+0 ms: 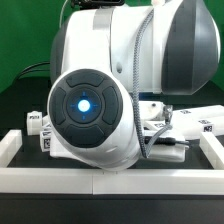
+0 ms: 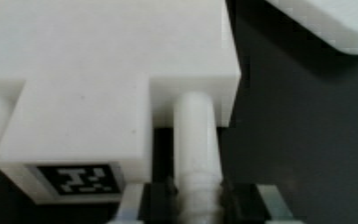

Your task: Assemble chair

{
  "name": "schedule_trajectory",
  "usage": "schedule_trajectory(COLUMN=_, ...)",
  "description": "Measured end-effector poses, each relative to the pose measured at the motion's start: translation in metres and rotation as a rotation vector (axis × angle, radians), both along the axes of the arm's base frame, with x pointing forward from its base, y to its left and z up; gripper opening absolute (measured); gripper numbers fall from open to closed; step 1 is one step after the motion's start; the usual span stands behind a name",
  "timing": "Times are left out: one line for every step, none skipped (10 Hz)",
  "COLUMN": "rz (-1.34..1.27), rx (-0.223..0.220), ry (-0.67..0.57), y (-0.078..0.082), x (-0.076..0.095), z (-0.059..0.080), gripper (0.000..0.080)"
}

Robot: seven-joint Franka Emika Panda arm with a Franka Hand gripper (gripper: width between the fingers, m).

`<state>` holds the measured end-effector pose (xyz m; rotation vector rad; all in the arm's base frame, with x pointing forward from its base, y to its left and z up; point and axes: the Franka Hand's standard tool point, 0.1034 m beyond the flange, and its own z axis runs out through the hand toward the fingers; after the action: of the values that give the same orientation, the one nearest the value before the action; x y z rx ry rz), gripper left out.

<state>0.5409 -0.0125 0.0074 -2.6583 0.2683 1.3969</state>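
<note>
Wrist view: pincer gripped the free end of a round rod projecting from the tagged chair block, just beside the block's tag. Block lay on the dark surface. Exterior view was filled by the arm, with the block probably hidden behind it. Risk: a hold this near the rod's tip could slip, or lever the block askew when lifted.
</note>
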Motion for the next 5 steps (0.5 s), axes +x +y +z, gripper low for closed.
schedule_trajectory(rz=-0.001, rx=0.0, ry=-0.012, y=-0.001, x=0.003, z=0.005, gripper=0.0114)
schedule_trajectory(rz=-0.001, rx=0.003, ry=-0.013, y=-0.002, x=0.006, z=0.02, gripper=0.0114)
schedule_trajectory(rz=0.008, rx=0.001, ry=-0.095, y=-0.003, x=0.021, z=0.035, gripper=0.0114)
schedule_trajectory(rz=0.022, rx=0.006, ry=-0.179, y=-0.001, x=0.025, z=0.064, gripper=0.0114)
schedule_trajectory(rz=0.019, rx=0.011, ry=-0.198, y=0.0, x=0.015, z=0.093, gripper=0.0114)
